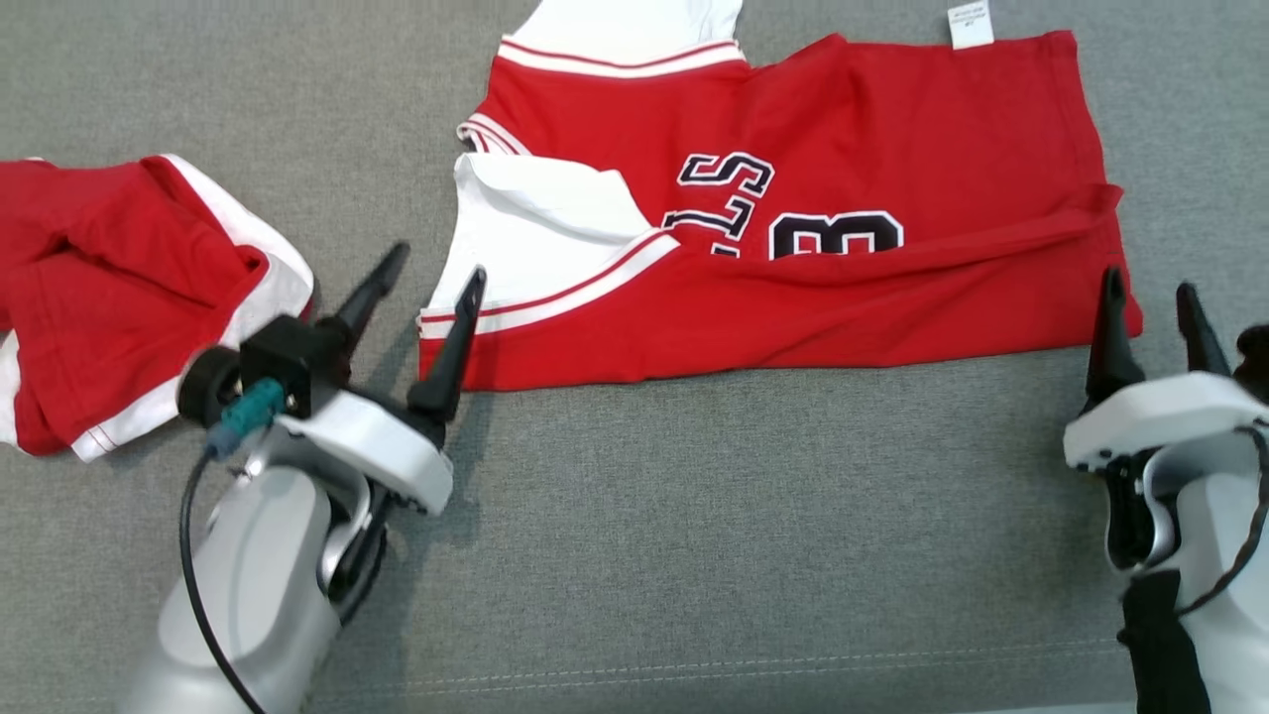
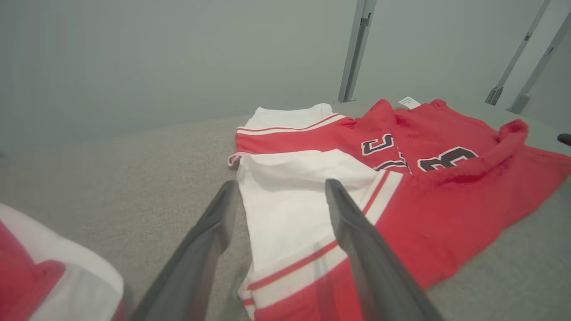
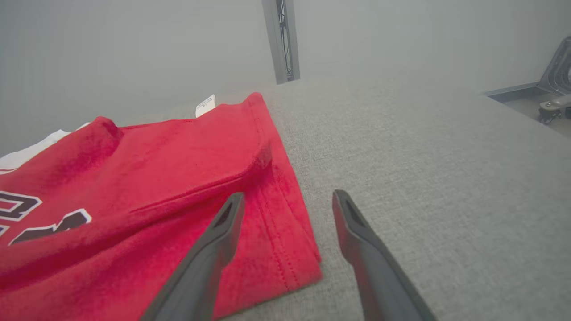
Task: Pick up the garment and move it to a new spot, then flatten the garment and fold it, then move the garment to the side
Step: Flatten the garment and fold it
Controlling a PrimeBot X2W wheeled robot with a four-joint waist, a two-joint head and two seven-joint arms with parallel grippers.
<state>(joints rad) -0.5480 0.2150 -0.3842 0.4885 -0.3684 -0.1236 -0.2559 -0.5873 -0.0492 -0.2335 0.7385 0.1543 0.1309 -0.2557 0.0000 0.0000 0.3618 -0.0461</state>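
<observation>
The garment [image 1: 793, 248] is a red jersey with white trim and black lettering, lying folded lengthwise on the grey fabric surface [image 1: 694, 516]. My left gripper [image 1: 436, 263] stands open at the garment's near left corner, its right finger over the white striped edge [image 2: 294, 267], nothing between the fingers. At the near right corner my right gripper [image 1: 1148, 293] is open too, the left finger over the red hem [image 3: 285, 249] and the right finger over bare surface. A white label [image 1: 970, 25] sticks out at the far edge.
A second red and white garment [image 1: 119, 288] lies crumpled at the left, close behind my left gripper. Grey metal posts [image 2: 357, 49] stand beyond the surface's far edge. The surface's right edge [image 3: 513, 100] drops off to a floor.
</observation>
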